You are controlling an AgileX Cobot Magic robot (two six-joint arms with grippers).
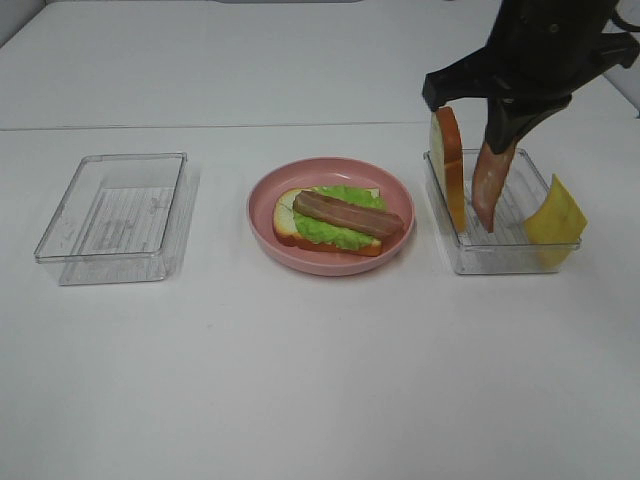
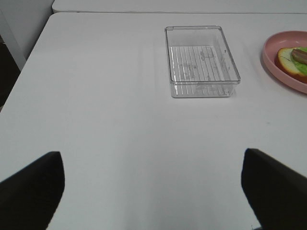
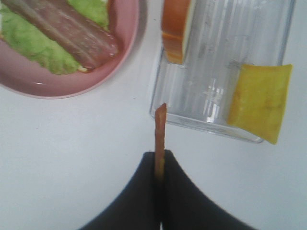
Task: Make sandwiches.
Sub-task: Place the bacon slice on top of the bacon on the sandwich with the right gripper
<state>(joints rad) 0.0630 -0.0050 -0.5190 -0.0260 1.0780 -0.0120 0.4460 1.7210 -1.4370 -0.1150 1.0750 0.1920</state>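
Note:
On the pink plate [image 1: 265,190] lies the part-built sandwich: a bread slice [image 1: 287,225], green lettuce [image 1: 335,228] and a brown bacon strip [image 1: 350,213] on top. My right gripper [image 1: 500,140] hangs over the right clear tray [image 1: 500,262], shut on a second bacon strip [image 1: 490,190] that dangles with its lower end above the tray. In the right wrist view this bacon strip [image 3: 159,129] shows edge-on between the shut right gripper [image 3: 160,155]. A second bread slice [image 1: 449,165] leans upright on the tray's left wall and a yellow cheese square [image 1: 555,212] leans on its right wall. My left gripper [image 2: 153,191] is open, holding nothing.
An empty clear tray [image 1: 112,215] stands left of the plate; in the left wrist view this tray [image 2: 201,62] lies ahead of the left gripper, with the plate [image 2: 283,62] at the edge. The white table's rear seam runs behind all three.

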